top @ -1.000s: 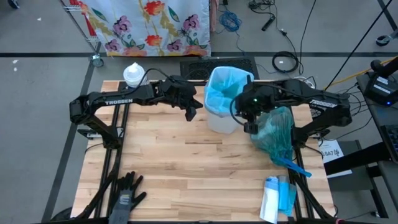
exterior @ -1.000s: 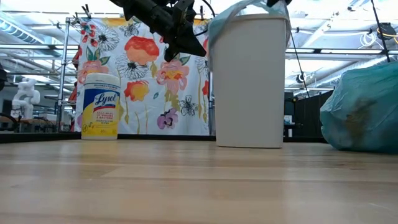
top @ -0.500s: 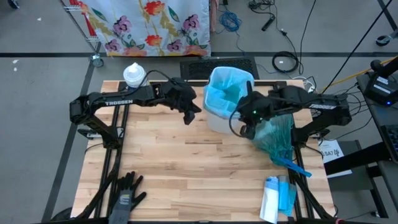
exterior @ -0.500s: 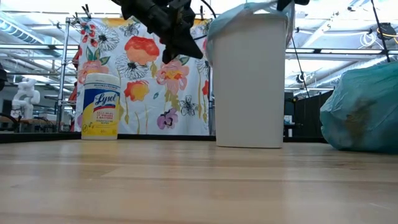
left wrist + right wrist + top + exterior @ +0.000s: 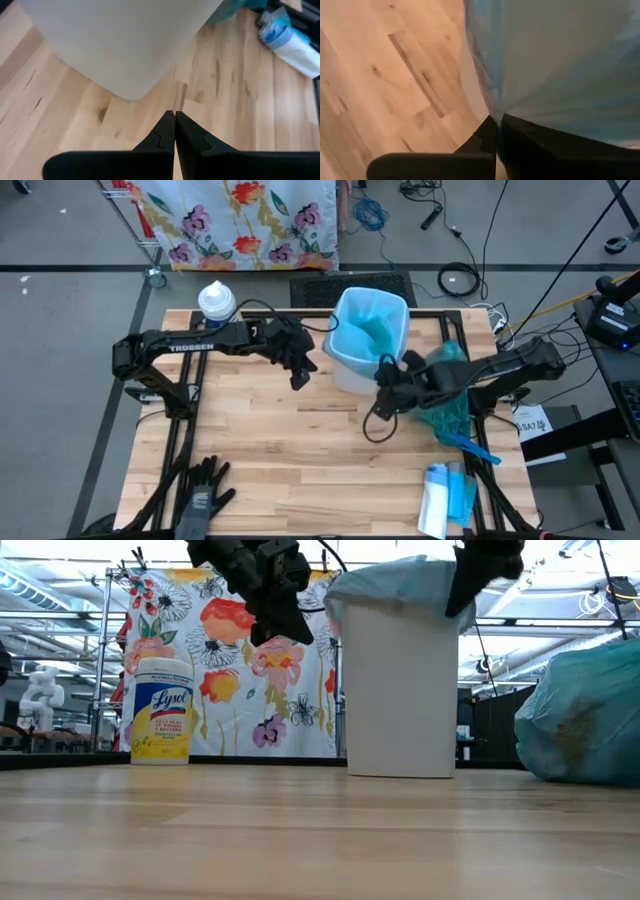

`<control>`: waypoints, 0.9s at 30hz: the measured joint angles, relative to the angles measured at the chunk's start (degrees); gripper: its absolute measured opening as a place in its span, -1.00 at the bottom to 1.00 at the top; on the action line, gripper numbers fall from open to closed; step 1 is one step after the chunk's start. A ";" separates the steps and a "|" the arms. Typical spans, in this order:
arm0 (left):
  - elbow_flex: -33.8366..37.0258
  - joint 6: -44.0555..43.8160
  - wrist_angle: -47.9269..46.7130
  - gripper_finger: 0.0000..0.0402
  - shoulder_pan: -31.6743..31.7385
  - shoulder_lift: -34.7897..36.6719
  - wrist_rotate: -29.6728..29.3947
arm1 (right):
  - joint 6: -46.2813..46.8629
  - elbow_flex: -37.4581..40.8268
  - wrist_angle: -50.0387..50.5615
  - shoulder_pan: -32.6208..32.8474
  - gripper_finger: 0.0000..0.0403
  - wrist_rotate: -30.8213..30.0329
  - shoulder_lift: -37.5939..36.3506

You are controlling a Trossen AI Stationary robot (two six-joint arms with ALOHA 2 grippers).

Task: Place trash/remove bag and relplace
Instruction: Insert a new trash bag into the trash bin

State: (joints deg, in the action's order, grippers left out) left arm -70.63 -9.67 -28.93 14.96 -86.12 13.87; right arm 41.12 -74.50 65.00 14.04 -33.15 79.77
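The right claw point(image 5: 385, 375) is hanging beside the white bin point(image 5: 352, 370), at the bin's front corner. Its two fingers are pressed together, and the right wrist view is showing them pinching a fold of the light blue bag liner point(image 5: 555, 65) where it drapes over the bin's outer wall. From the low view, that claw point(image 5: 470, 585) is sitting at the bin's rim, over the edge of the liner point(image 5: 390, 585).

The left claw point(image 5: 298, 375) is hovering above the desk point(image 5: 300, 460) on the other side of the bin, just beside its wall and apart from it. Its fingers point(image 5: 167, 132) are closed flat against each other with nothing between them.

A full teal trash bag point(image 5: 445, 405) is lying on the desk behind the right claw, next to the bin and under the right arm; whatever trash it is holding cannot be made out through the plastic.

Farther from the left claw, a wipes canister point(image 5: 217, 302) is standing at the desk's far edge, and a black glove point(image 5: 205, 490) is lying near the front edge.
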 joint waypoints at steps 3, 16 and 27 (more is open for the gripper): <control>0.00 0.04 -1.32 -0.97 0.00 0.03 -1.84 | 2.70 3.44 -4.62 0.96 -1.00 0.11 0.02; -0.02 1.93 -1.86 -0.97 2.12 7.88 -5.80 | -0.31 -4.63 -6.95 3.27 -0.85 0.91 -0.72; -0.07 6.13 1.06 -0.97 5.53 8.89 0.08 | 3.60 -5.20 -6.18 3.33 -0.31 3.76 -1.37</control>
State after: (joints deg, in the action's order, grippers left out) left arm -70.70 -3.54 -27.87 20.49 -77.23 13.95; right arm 44.72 -79.70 58.82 17.37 -29.38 78.39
